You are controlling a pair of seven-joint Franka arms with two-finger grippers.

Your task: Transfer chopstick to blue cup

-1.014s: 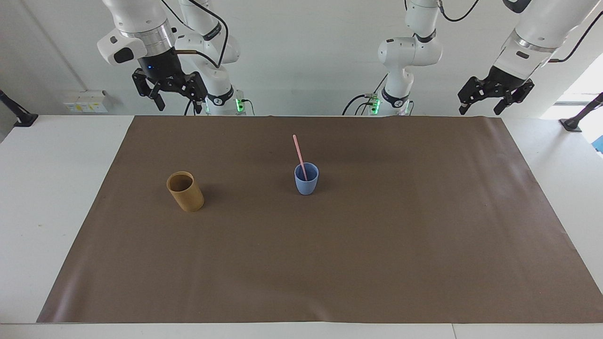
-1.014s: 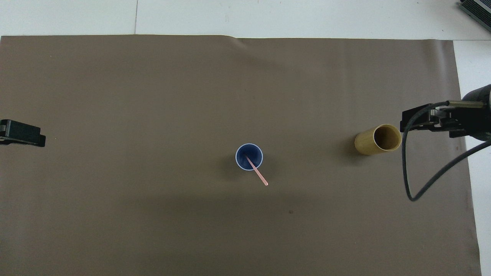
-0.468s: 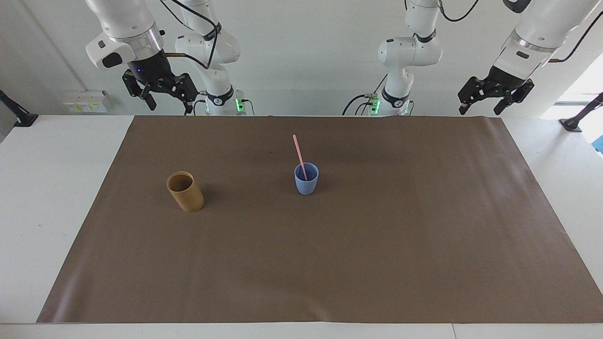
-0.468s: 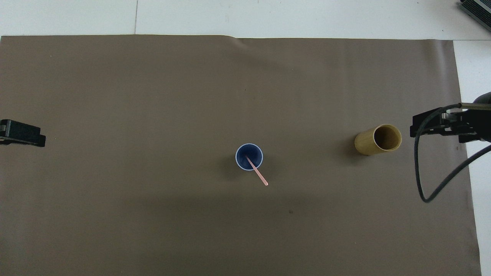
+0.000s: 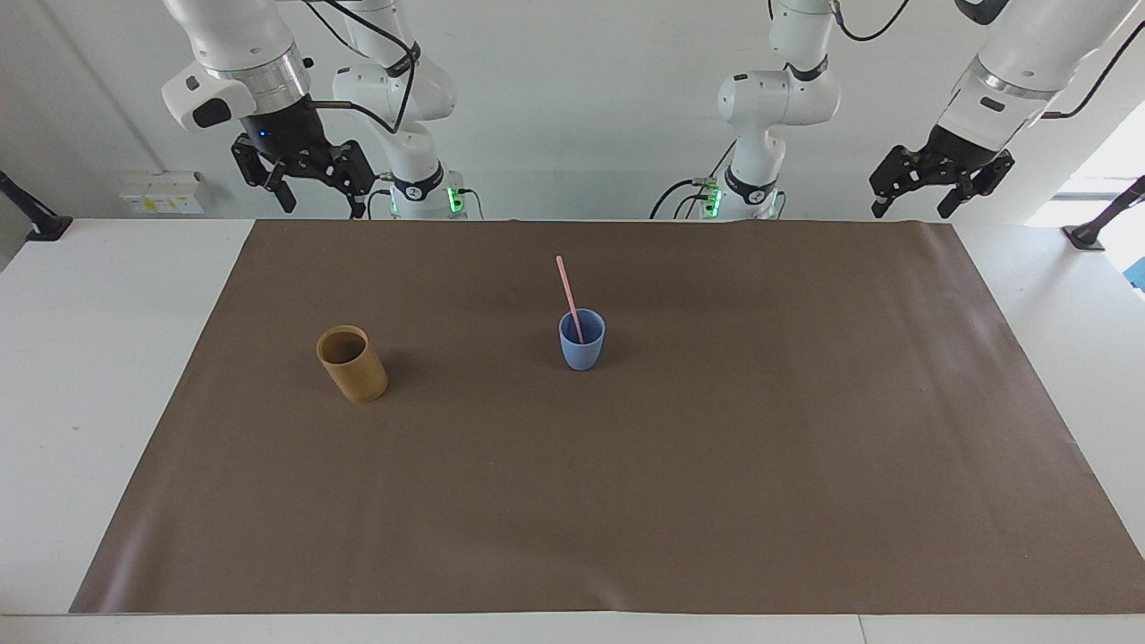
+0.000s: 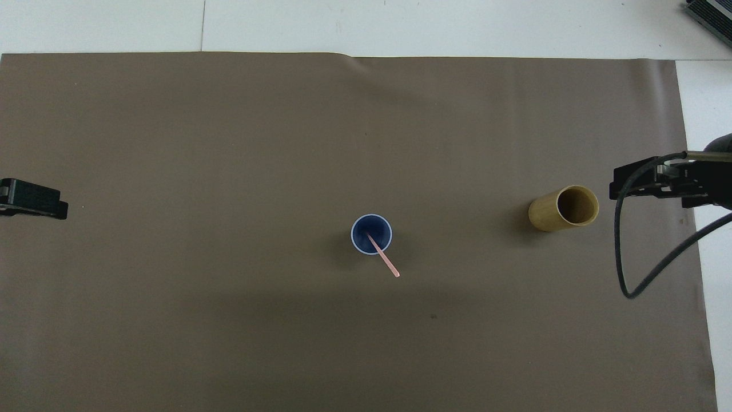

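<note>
Since the chopstick (image 5: 569, 298) already stands in the blue cup (image 5: 581, 344) at mid-mat, its lower end inside and its long axis leaning toward the robots, the transfer looks done. A tan cup (image 5: 351, 362) stands empty toward the right arm's end. Both grippers hang empty with fingers apart, well away: the right gripper (image 5: 309, 183) is the nearer, the left gripper (image 5: 921, 192) waits.

The blue cup (image 5: 581, 340) looks matt and smooth — plastic, perhaps. The tan cup (image 5: 351, 363) has a dull, wood-like finish. The brown mat (image 5: 626, 501) is matt — papery, faintly creased.
</note>
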